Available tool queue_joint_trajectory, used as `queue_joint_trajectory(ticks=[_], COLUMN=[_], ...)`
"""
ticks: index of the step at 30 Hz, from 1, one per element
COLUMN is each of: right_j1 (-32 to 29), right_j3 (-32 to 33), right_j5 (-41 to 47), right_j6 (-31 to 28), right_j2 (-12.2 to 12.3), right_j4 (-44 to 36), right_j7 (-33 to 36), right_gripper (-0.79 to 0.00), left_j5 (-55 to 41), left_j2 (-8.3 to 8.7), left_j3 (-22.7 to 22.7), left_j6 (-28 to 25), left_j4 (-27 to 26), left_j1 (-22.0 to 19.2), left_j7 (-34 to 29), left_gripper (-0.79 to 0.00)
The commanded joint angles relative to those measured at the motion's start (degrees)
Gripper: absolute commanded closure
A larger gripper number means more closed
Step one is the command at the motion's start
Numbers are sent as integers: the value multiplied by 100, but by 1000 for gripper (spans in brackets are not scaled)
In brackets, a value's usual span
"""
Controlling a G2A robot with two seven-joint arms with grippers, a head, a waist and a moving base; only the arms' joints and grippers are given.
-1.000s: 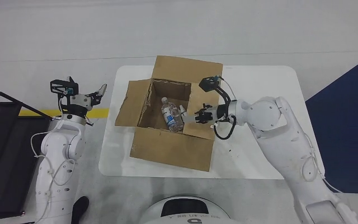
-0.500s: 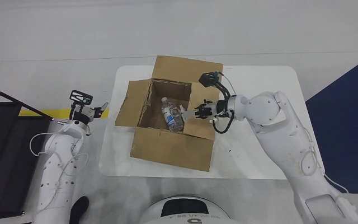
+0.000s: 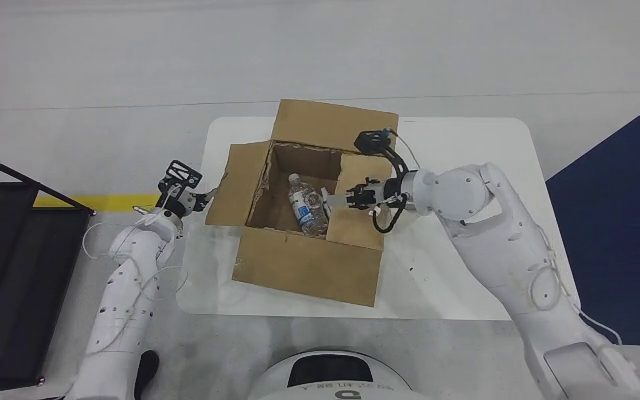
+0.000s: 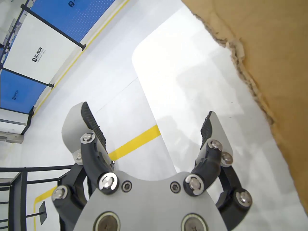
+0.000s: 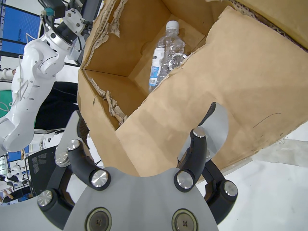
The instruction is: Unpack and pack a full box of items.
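Observation:
An open cardboard box point(image 3: 305, 265) stands on the white table point(image 3: 470, 270), all its flaps spread. A clear plastic water bottle point(image 3: 305, 205) point(image 5: 166, 56) lies on the box floor. My right gripper point(image 3: 350, 198) point(image 5: 146, 116) is open at the box's right flap point(image 5: 216, 85), with both fingers in full view. My left gripper point(image 3: 200, 196) point(image 4: 146, 114) is open and holds nothing, hovering over the table's left edge just short of the left flap point(image 3: 225, 190) point(image 4: 264, 49).
A black rack point(image 3: 30, 260) stands on the floor left of the table, beside a yellow floor line point(image 3: 70, 200). Bare tabletop lies right of the box and in front of it. Blue and white panels point(image 4: 48, 25) stand in the room behind.
My left arm has swung from beside the rack toward the box, and its gripper is now close to the left flap. My right gripper has edged slightly toward the box opening.

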Motion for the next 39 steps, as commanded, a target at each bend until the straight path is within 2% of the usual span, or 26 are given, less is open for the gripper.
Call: queue_joint_trajectory(ticks=[1, 4, 8, 15, 19, 21, 24, 29, 35, 39], right_j1=[73, 123, -15, -839, -1320, -1505, -1695, -1846, -1923, -1923], right_j3=[-71, -153, 6, 972, 1557, 1771, 1985, 2099, 2162, 2162], right_j5=[8, -2, 77, 381, 655, 795, 932, 986, 1011, 1011], right_j6=[71, 80, -122, -672, -926, -1022, -1115, -1178, -1124, -1124], right_j2=[-14, -26, 11, 195, 285, 317, 352, 385, 411, 411], right_j4=[97, 131, -110, -715, -883, -921, -937, -957, -990, -990], right_j7=[42, 32, -108, -536, -685, -702, -715, -758, -854, -854], right_gripper=[-785, -785, -785, -785, -785, -785, -785, -785, -785, -785], left_j5=[-3, -198, -872, -2251, -2741, -2485, -1536, -484, -50, -576], left_j2=[3, -1, -2, 28, 61, 90, 127, 137, 100, 37], left_j3=[17, 5, -129, -506, -687, -743, -677, -286, 269, 403], left_j6=[12, 3, -293, -1108, -1443, -1310, -689, -186, -223, -189], left_j4=[28, 60, 24, -272, -440, -560, -593, -144, 291, 420], left_j1=[-16, -41, -54, 55, 99, 111, 80, -67, -242, -370], left_j7=[16, 87, 270, 494, 407, 276, 38, -6, 230, 291], left_gripper=[-785, -785, -785, -785, -785, -785, -785, -785, -785, -785])
